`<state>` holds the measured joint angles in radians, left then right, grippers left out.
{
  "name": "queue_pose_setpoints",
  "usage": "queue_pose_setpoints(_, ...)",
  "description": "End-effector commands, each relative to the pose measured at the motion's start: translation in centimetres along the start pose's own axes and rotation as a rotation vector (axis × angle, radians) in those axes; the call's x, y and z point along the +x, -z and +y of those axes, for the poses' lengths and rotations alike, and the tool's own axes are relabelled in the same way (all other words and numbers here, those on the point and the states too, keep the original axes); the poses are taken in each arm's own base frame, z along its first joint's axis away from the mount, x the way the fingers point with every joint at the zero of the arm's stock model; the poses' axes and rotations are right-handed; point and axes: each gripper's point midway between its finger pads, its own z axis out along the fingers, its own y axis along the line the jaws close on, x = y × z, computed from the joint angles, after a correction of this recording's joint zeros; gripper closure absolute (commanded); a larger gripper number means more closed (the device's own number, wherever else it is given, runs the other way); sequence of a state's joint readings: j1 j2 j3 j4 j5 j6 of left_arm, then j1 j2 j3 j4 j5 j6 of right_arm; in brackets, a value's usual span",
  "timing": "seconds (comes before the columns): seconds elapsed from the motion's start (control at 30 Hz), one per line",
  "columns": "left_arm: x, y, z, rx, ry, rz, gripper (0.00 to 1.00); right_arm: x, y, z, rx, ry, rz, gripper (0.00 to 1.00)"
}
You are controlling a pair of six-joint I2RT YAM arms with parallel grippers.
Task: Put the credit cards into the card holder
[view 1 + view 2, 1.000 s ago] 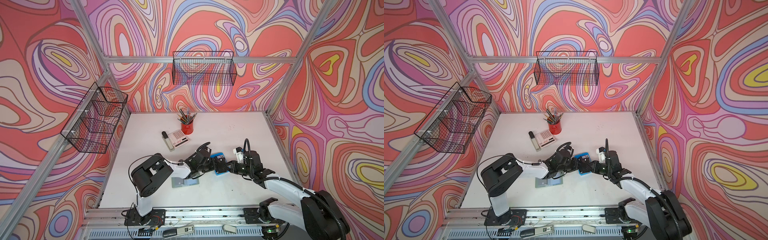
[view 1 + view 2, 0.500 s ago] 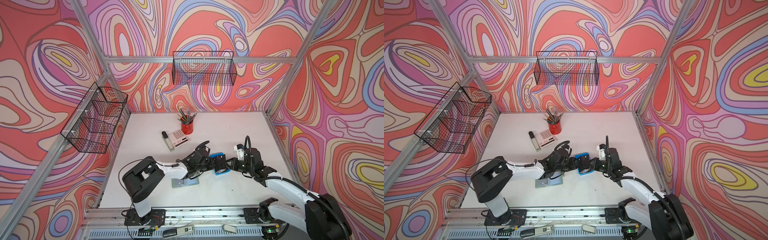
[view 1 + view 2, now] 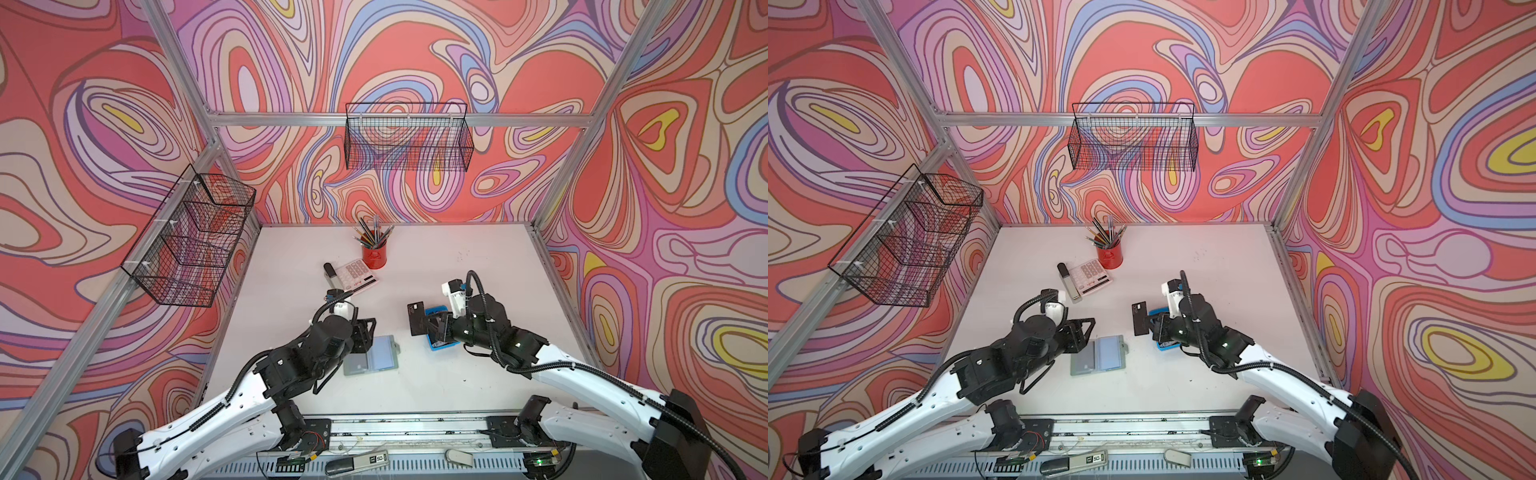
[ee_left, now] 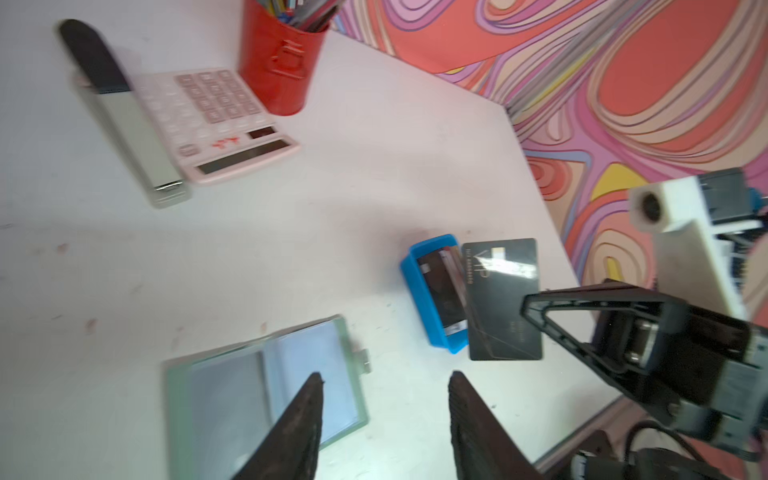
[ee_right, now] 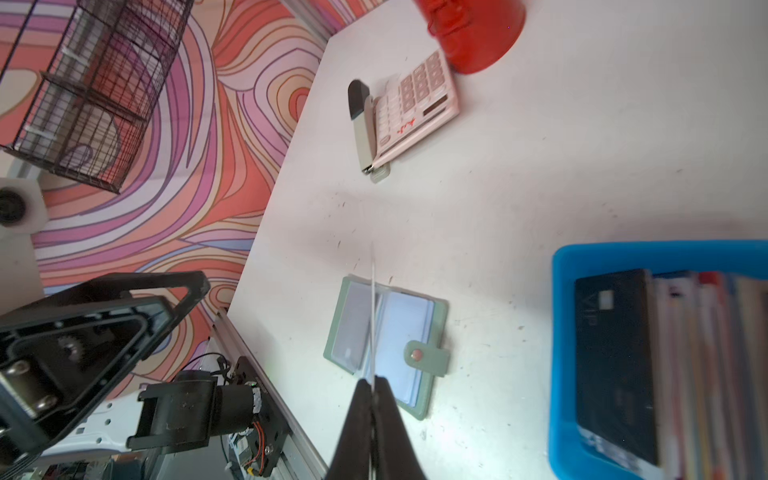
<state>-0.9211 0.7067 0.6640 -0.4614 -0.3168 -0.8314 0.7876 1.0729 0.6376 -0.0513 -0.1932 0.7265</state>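
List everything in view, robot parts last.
pale sage-green book-style card holder: one, lying open on the table beside the left gripper
black credit card: one, held on edge above the table
other credit cards: several, mixed colours, standing in the tray
bright blue plastic tray: one, right of the card holder
red metal cup of pencils: one, toward the back
pink calculator: one, in front of the cup
grey-and-black stapler: one, along the calculator's left edge
black wire baskets: two, on the back wall and left wall
white table: one
left gripper: open, empty
right gripper: shut on the black credit card
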Motion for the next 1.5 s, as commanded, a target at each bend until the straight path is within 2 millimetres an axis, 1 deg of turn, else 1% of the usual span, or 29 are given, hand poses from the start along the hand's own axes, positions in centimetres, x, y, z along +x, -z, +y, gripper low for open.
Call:
queue_pose_setpoints(0.0, 2.7, 1.7, 8.4, -0.281, -0.059, 0.011, 0.44, 0.6, -1.8, 1.3, -0.007, -0.016, -0.050, 1.00)
queue_pose_setpoints(0.07, 4.1, 1.9, 10.2, -0.300, -0.037, 0.012, 0.42, 2.0, -3.1, 2.1, -0.025, -0.004, -0.028, 1.00)
queue_pose_setpoints(0.1, 5.2, 1.8, 11.3, -0.313, -0.032, 0.021, 0.42, 2.8, -3.9, 2.3, -0.028, 0.004, -0.015, 1.00)
queue_pose_setpoints(0.17, 6.4, 1.7, 12.8, -0.332, -0.007, 0.022, 0.41, 3.8, -5.2, 2.3, -0.029, 0.002, 0.000, 1.00)
queue_pose_setpoints(0.27, 7.4, 2.0, 14.5, -0.366, 0.038, 0.016, 0.41, 5.3, -6.7, 2.0, -0.053, -0.024, 0.027, 1.00)
queue_pose_setpoints(0.4, 8.5, 1.4, 14.4, -0.312, 0.071, 0.022, 0.41, 6.7, -8.5, 1.4, -0.061, -0.051, 0.059, 1.00)
queue_pose_setpoints(0.6, 10.1, 0.0, 14.7, -0.322, 0.092, 0.057, 0.39, 7.8, -10.4, 1.0, -0.068, -0.072, 0.093, 1.00)
queue_pose_setpoints(0.8, 11.1, -1.3, 15.0, -0.365, 0.091, 0.099, 0.38, 8.6, -11.8, 1.1, -0.093, -0.095, 0.117, 1.00)
queue_pose_setpoints(0.9, 11.8, -2.2, 14.6, -0.348, 0.094, 0.128, 0.38, 9.2, -12.5, 1.1, -0.091, -0.096, 0.133, 1.00)
queue_pose_setpoints(1.0, 12.4, -2.7, 14.7, -0.350, 0.110, 0.157, 0.42, 9.7, -12.9, 1.6, -0.104, -0.096, 0.142, 1.00)
queue_pose_setpoints(1.1, 12.9, -3.0, 15.4, -0.364, 0.149, 0.165, 0.45, 10.2, -13.5, 1.9, -0.103, -0.087, 0.156, 1.00)
queue_pose_setpoints(1.2, 13.4, -3.5, 15.7, -0.326, 0.214, 0.183, 0.47, 10.4, -13.8, 2.2, -0.105, -0.085, 0.161, 1.00)
queue_pose_setpoints(1.33, 13.9, -3.6, 16.1, -0.297, 0.293, 0.204, 0.52, 10.4, -13.9, 2.7, -0.105, -0.075, 0.157, 1.00)
queue_pose_setpoints(1.37, 14.0, -3.6, 16.1, -0.291, 0.304, 0.205, 0.52, 10.5, -14.0, 2.7, -0.098, -0.070, 0.159, 1.00)
queue_pose_setpoints(1.4, 14.0, -3.6, 16.1, -0.285, 0.315, 0.202, 0.52, 11.1, -14.4, 2.0, -0.075, -0.066, 0.172, 1.00)
queue_pose_setpoints(1.47, 14.0, -3.5, 16.1, -0.283, 0.324, 0.199, 0.52, 11.1, -14.5, 1.9, -0.073, -0.067, 0.172, 1.00)
